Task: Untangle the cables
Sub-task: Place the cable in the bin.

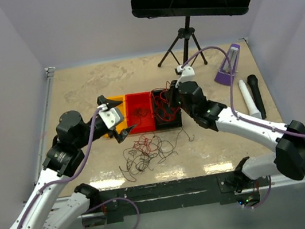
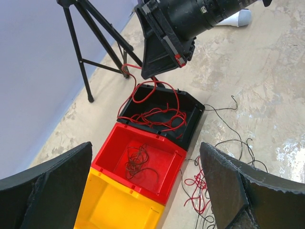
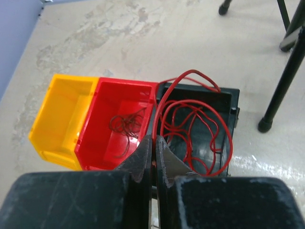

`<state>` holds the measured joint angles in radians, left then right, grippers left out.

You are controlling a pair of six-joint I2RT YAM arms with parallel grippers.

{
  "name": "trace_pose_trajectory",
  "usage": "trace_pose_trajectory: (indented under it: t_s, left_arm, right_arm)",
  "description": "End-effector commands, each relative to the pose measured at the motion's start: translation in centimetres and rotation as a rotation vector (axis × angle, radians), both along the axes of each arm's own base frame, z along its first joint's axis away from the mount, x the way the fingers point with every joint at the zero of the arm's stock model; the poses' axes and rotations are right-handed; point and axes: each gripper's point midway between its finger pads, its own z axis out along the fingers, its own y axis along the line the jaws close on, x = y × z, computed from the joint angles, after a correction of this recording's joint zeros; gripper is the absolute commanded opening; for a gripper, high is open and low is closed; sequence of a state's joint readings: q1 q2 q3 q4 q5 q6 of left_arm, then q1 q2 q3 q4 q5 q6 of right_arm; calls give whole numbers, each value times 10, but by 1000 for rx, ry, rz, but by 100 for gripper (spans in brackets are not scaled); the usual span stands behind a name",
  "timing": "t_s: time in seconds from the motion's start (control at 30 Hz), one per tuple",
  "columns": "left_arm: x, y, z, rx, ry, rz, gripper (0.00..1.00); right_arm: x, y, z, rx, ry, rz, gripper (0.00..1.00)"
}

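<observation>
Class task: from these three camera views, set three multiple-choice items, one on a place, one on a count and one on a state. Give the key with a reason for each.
1. Which bin holds the dark cables? A yellow; B red; C black.
2. How many bins stand in the row? A two; B four; C three.
3. The right end effector is: A shut on a red cable; B wide open; C shut on nothing.

Key:
1 B: they lie coiled on the floor of the red bin.
2 C: the yellow bin, the red bin and the black bin sit side by side.
3 A: its fingers pinch the cable that loops up out of the black bin.
</observation>
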<state>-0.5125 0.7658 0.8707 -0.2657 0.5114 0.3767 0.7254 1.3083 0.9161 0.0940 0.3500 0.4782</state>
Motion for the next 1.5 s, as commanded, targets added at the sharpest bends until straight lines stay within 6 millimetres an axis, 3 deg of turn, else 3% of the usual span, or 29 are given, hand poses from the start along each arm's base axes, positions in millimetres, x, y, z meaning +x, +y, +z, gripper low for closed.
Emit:
trace_pose_trajectory:
  t_s: [0.0, 0.23, 0.3, 0.37, 0.5, 0.6, 0.7, 0.9, 1.1, 1.27, 1.47]
  left_arm:
    - [-2, -1, 11, -38, -24, -9, 100]
    - [-3, -1, 9, -34, -22, -12, 100]
    - [-3, -1, 9, -34, -23, -14, 100]
    - [-3, -1, 7, -27, -23, -13, 100]
    - [-3, -1, 4, -22, -23, -15, 100]
    - [-3, -3, 4, -29, -19, -20, 100]
    - [-3, -3, 6, -33, -23, -23, 100]
    - [-4, -4, 7, -37, -20, -29, 100]
    - [-5, -4, 9, -42, -25, -33, 100]
    - [-6, -3, 7, -40, -23, -32, 100]
    - [-7, -2, 8, -38, -29, -31, 100]
  right_arm:
    - [-4, -13, -11, -37, 69, -55, 0]
    - [-7, -4, -36, -94, 158, -15, 0]
    - [-20, 12, -17, -48, 95, 62, 0]
    - [-33, 12, 10, 15, 6, 86, 0]
    - [-41, -2, 55, 72, -94, 74, 0]
    - [-45, -7, 71, 81, -128, 73, 0]
    - [-45, -9, 59, 51, -73, 57, 0]
    - [-48, -9, 7, 6, 83, 23, 0]
    - [-50, 9, -30, -28, 190, 78, 0]
    - [-38, 22, -46, -53, 204, 94, 0]
    - [-5, 33, -55, -121, 184, 57, 0]
